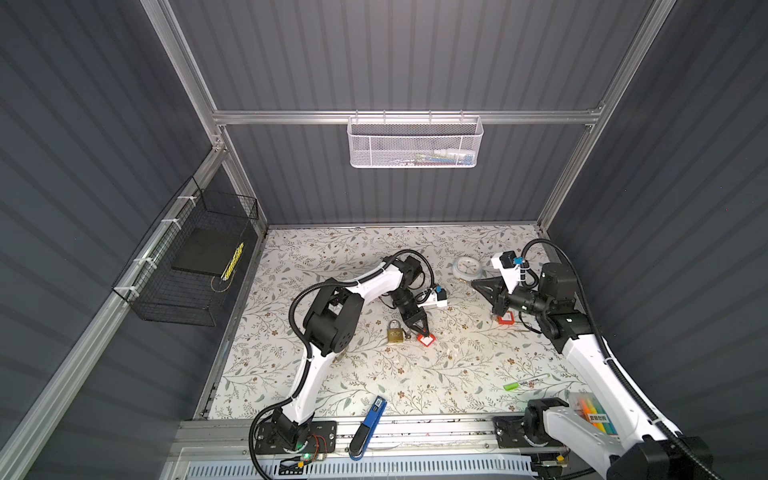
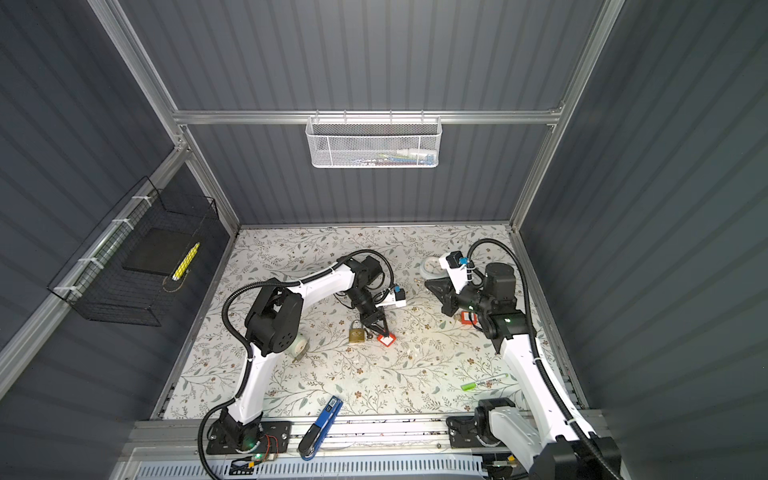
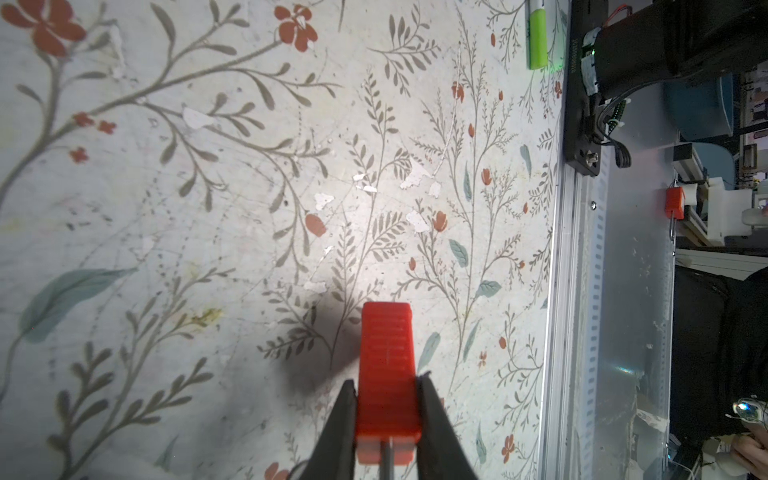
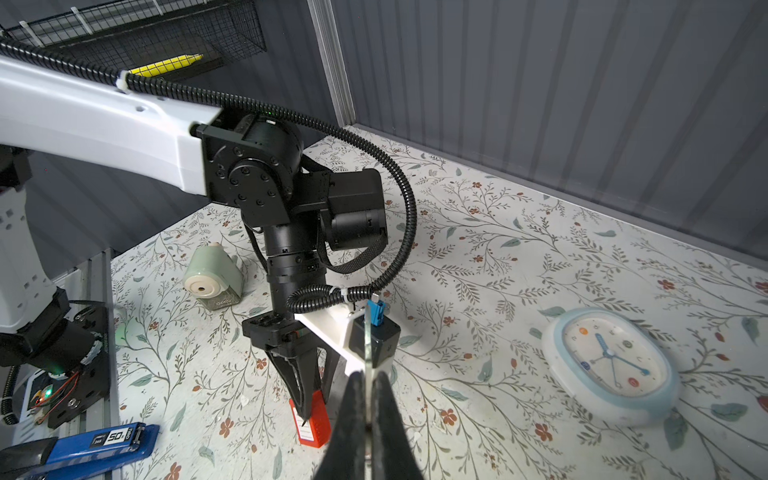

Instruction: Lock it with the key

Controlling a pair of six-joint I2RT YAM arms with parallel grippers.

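Observation:
A brass padlock [image 1: 395, 333] [image 2: 357, 333] lies flat on the floral table [image 1: 415, 374]. Just to its right, my left gripper [image 1: 422, 331] [image 3: 386, 384] points down and is shut on a red tag [image 1: 427, 340] [image 3: 386, 365]; a thin metal pin runs from the tag between the fingers [image 3: 345, 424]. My right gripper [image 1: 473, 284] [image 4: 368, 376] hovers at the back right, shut on a thin metal key [image 4: 368, 345] seen edge-on. A second red tag [image 1: 506, 319] shows under that gripper. The padlock is hidden in both wrist views.
A white clock [image 1: 465, 267] [image 4: 611, 365] lies just behind the right gripper. A green pencil sharpener [image 4: 212, 278] stands under the left arm. A blue stapler [image 1: 370, 424] and a green marker [image 1: 525, 381] lie near the front rail. Wire baskets hang on the walls.

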